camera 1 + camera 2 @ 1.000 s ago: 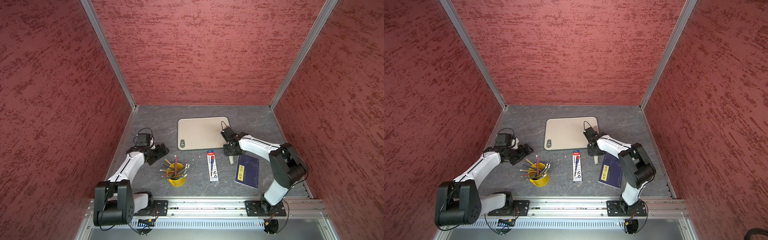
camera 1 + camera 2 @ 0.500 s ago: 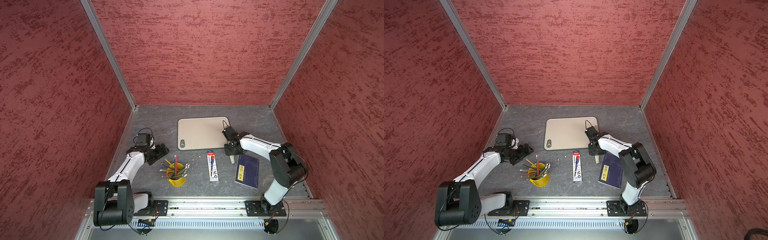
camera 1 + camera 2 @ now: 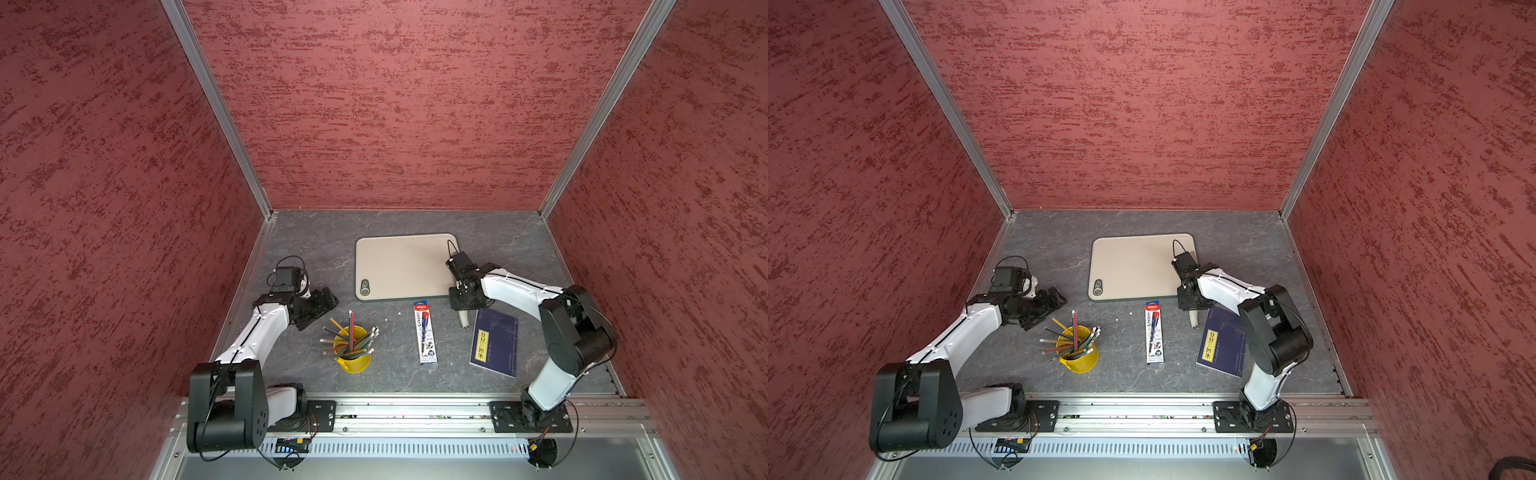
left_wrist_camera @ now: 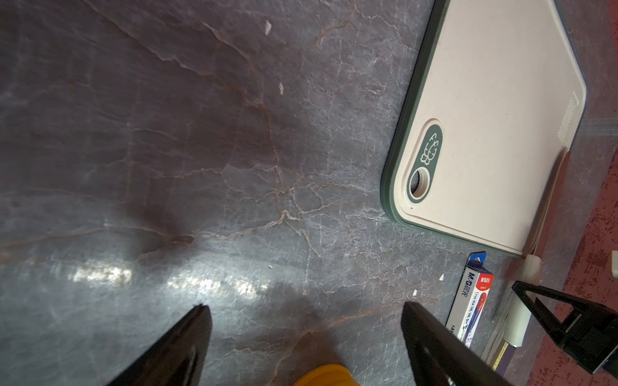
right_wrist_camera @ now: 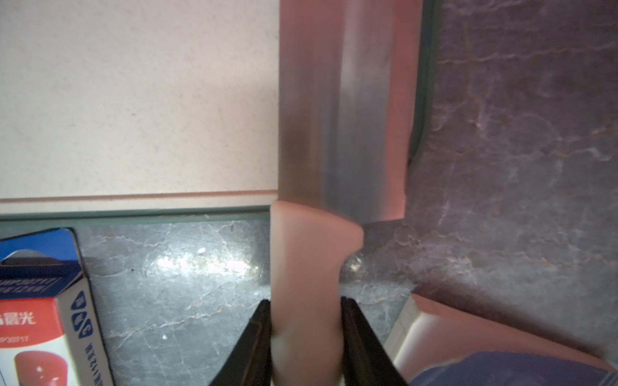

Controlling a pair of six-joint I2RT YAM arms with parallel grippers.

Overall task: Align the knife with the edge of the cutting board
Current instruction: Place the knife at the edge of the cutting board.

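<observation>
The knife (image 5: pixel 344 133) is clamped by the right gripper (image 5: pixel 306 302), blade laid along the board (image 5: pixel 133 100) edge; the left gripper (image 4: pixel 304 310) is spread open.

Left arm (image 3: pixel 259 332): white shells, black joints, thin dark seam.
Right arm (image 3: pixel 515 293): white shells, bulky black elbow.
Left gripper (image 4: pixel 304 304), right gripper (image 5: pixel 306 300): black tapering jaws.
Cables (image 3: pixel 291 259): black loops at wrists, red-black wires below bases.
Bases (image 3: pixel 320 415): black plates, silver screws.

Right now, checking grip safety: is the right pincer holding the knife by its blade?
No: the right pincer clamps the knife by its pale handle, blade over the cutting board.
</observation>
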